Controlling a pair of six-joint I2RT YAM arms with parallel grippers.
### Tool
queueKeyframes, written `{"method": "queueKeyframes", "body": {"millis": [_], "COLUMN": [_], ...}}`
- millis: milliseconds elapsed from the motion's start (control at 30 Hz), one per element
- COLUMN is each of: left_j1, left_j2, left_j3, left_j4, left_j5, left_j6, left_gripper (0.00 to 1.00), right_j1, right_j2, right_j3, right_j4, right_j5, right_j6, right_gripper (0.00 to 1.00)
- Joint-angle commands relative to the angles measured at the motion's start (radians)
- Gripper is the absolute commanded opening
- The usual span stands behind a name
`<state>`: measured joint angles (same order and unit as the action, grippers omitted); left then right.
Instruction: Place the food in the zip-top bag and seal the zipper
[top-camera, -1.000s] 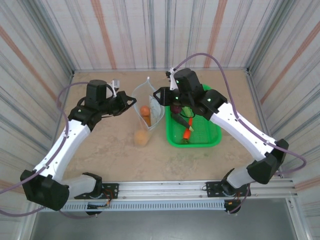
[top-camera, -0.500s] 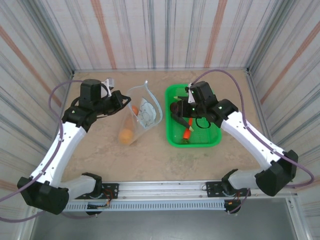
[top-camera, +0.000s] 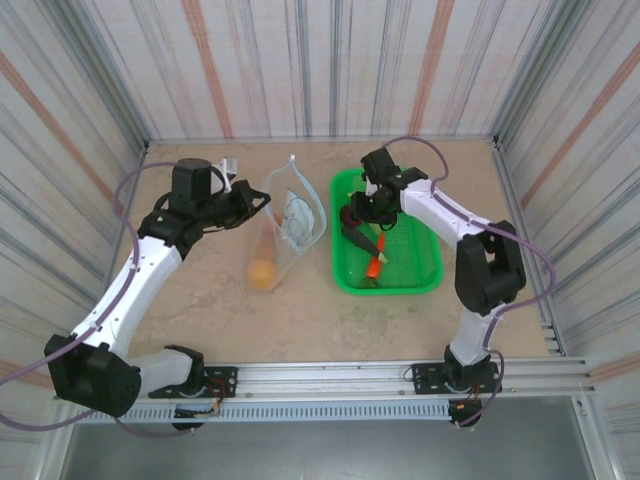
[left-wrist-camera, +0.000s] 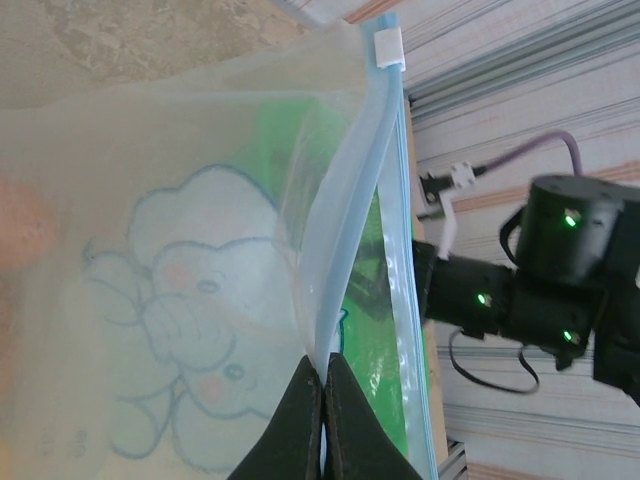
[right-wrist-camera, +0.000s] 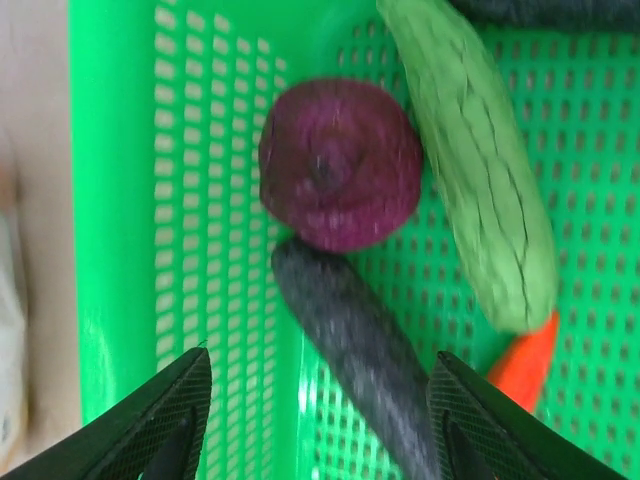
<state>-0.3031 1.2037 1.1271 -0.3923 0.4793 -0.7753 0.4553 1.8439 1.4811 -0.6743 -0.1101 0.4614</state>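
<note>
The clear zip-top bag (top-camera: 290, 225) stands open on the table, an elephant print (left-wrist-camera: 190, 300) on its wall. My left gripper (top-camera: 258, 200) is shut on the bag's top edge (left-wrist-camera: 322, 375), beside the light blue zipper (left-wrist-camera: 397, 200). Orange food (top-camera: 262, 273) lies inside the bag. My right gripper (top-camera: 357, 210) hangs open over the green basket (top-camera: 420, 255). Between its fingers (right-wrist-camera: 318, 355) lies a dark eggplant (right-wrist-camera: 355, 350), untouched. A purple round piece (right-wrist-camera: 340, 160), a green cucumber (right-wrist-camera: 480, 180) and an orange carrot (right-wrist-camera: 525, 365) lie close by.
The basket's left rim (right-wrist-camera: 110, 250) lies right under my right gripper's left finger. Striped walls close the table on three sides. Bare tabletop (top-camera: 300, 310) stretches in front of the bag and basket.
My right gripper has left the bag's mouth, swung to the basket and opened wider. The bag in my left gripper has swayed left.
</note>
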Motion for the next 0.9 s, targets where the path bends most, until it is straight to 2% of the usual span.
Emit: {"method": "queueKeyframes", "body": {"millis": [0,100,567,700,867], "left_j1": [-0.009,-0.008,-0.013,-0.013,-0.014], "left_j2": [0.004,0.003,0.022,0.025,0.022], "left_j3": [0.013,0.011,0.025,0.030,0.035], "left_j4": [0.023,0.023,0.011,0.003,-0.008], "left_j5": [0.031,0.030,0.033,0.029,0.022], "left_j6": [0.009,0.011,0.030,0.033,0.034], "left_gripper": [0.00,0.00,0.00,0.00,0.00], "right_j1": [-0.007,-0.013,-0.047,-0.050,-0.052], "right_j2": [0.104,0.186,0.369,0.313,0.155], "right_j3": [0.082,0.149,0.267,0.224,0.118], "right_j4": [-0.018,-0.037,-0.077,-0.049,0.006], "right_j5": [-0.004,0.030,0.019,0.019,-0.005], "right_j6": [-0.016,-0.015,-0.009,-0.012,0.005], "right_gripper": [0.66,0.70,0.68,0.61,0.54]}}
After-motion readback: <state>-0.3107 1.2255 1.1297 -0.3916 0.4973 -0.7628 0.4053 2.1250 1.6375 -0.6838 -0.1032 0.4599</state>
